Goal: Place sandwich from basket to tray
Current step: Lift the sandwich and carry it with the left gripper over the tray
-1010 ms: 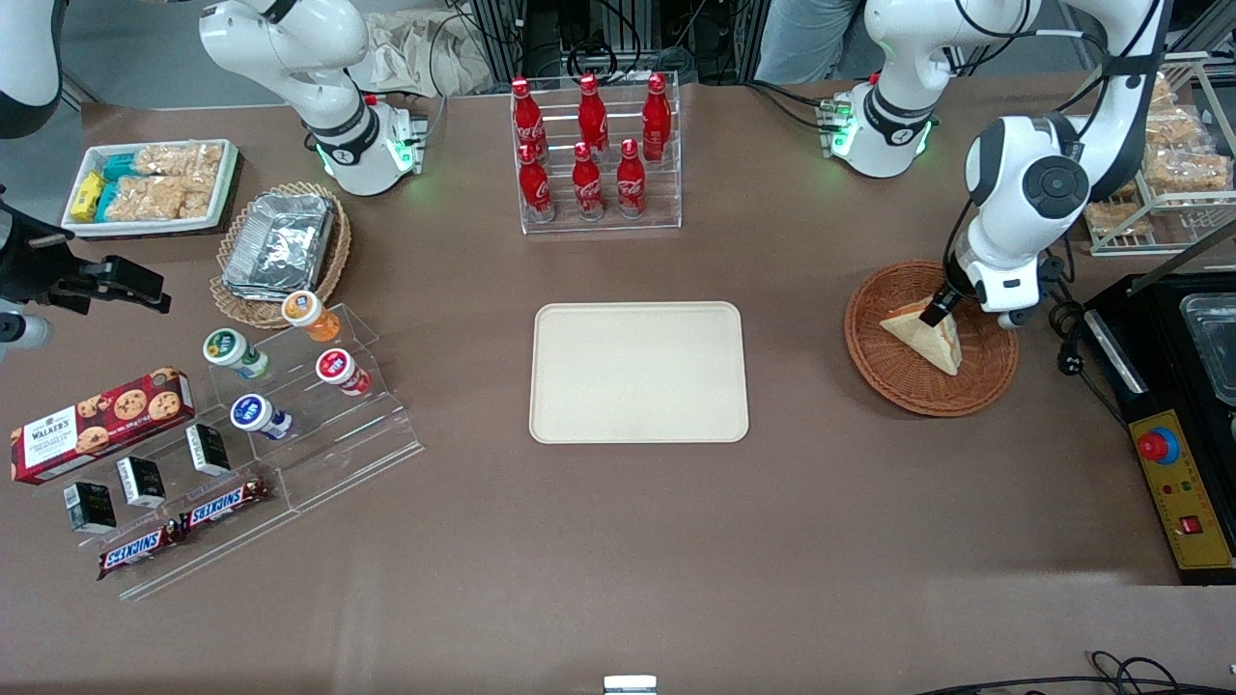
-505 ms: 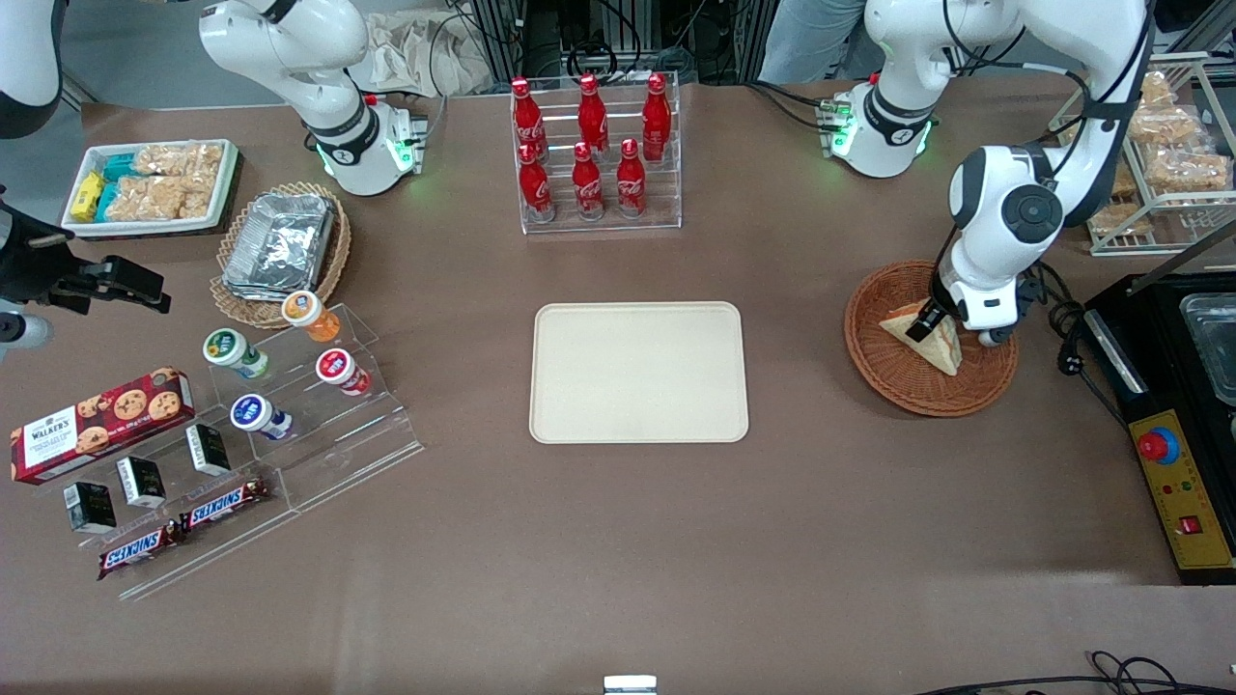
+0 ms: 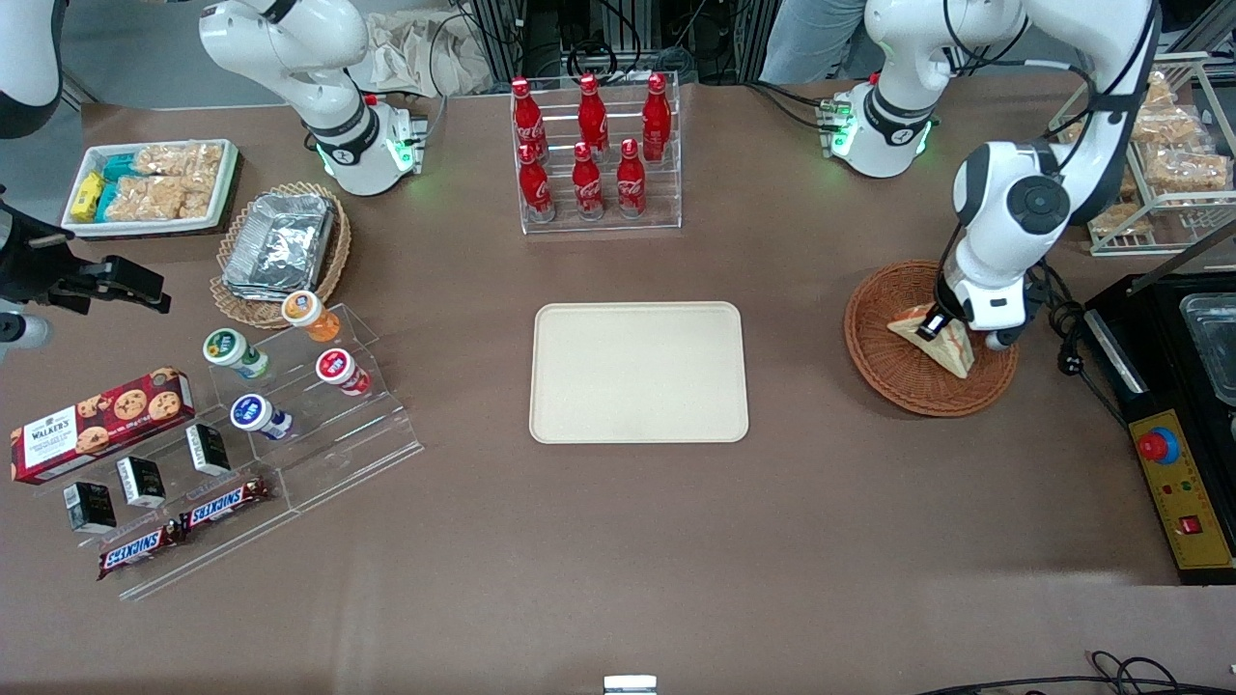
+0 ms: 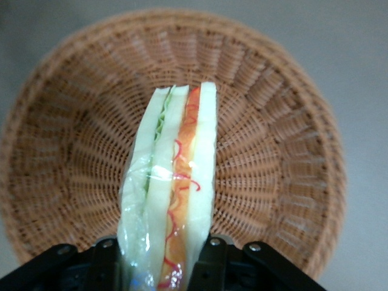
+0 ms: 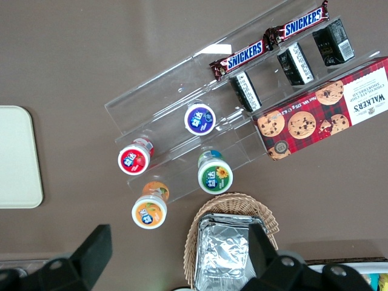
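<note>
Since the earlier frames the sandwich (image 3: 935, 340) has stayed in the basket (image 3: 893, 367), and the wrist above it has lowered slightly.

Table (image 3: 618, 541): matte brown surface, flat.

Tray (image 3: 638, 372): cream-beige rectangle, rounded corners, low raised rim, smooth plastic. It lies near the table's middle, well apart from the basket. The right wrist view shows only two rounded corners of it (image 5: 18, 157).

Basket: round, shallow, reddish-brown woven wicker, toward the working arm's end of the table. The left wrist view shows its radial weave and coiled rim (image 4: 285, 157) directly below the sandwich.

Sandwich: triangular wedge of pale bread. The front view shows it over the basket, partly hidden by the wrist. The left wrist view alone shows its cut edge (image 4: 173, 182): white bread slices, green filling and orange-red filling, under glossy clear wrap.

Gripper (image 3: 933, 326): positioned over the basket, pinching the sandwich. In the left wrist view the gripper (image 4: 159, 257) has one black finger (image 4: 209, 267) pressed to each face of the wedge, which extends out from between them.
</note>
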Controlling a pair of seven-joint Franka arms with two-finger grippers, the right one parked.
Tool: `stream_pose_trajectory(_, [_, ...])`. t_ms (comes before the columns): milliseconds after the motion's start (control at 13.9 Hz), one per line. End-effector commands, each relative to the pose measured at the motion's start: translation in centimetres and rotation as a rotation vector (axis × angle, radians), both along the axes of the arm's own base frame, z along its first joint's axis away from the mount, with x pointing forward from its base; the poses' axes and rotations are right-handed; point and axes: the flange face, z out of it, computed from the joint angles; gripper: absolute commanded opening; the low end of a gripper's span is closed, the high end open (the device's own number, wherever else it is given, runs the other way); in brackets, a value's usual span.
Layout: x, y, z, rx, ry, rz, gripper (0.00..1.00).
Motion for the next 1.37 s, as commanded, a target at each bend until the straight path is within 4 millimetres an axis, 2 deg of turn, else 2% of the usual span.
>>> stream_pose_trajectory(0, [-2.4,0.2,9.1,0.041,0.018,-0.133,0.00])
stream_pose_trajectory(144, [-3.5,-1.2,14.7,0.010,0.086,-0.293,0.00])
stream_pose_trajectory(289, [-3.2,-1.8,21.0,-0.011,0.114,-0.404,0.00])
stream_pose_trajectory(361, [-2.6,-3.0,24.2,-0.017,0.118,-0.465,0.00])
stream_pose_trajectory(433, [-2.0,-5.8,26.5,-0.036,0.124,-0.539,0.00])
stream_pose_trajectory(505, [-1.1,-7.9,27.8,-0.044,0.138,-0.583,0.00])
stream_pose_trajectory(649, [-1.2,-15.4,28.5,-0.087,0.123,-0.745,0.00])
stream_pose_trajectory(794, [-1.4,-20.7,27.0,-0.106,0.113,-0.832,0.00])
stream_pose_trajectory(938, [-1.8,-25.2,23.9,-0.117,0.113,-0.895,0.00])
stream_pose_trajectory(1010, [-1.5,-27.2,21.4,-0.116,0.126,-0.925,0.00])
stream_pose_trajectory(1155, [-0.7,-31.1,15.2,-0.116,0.147,-0.970,0.00])
stream_pose_trajectory(1299, [-0.2,-33.4,8.7,-0.119,0.118,-0.962,0.00])
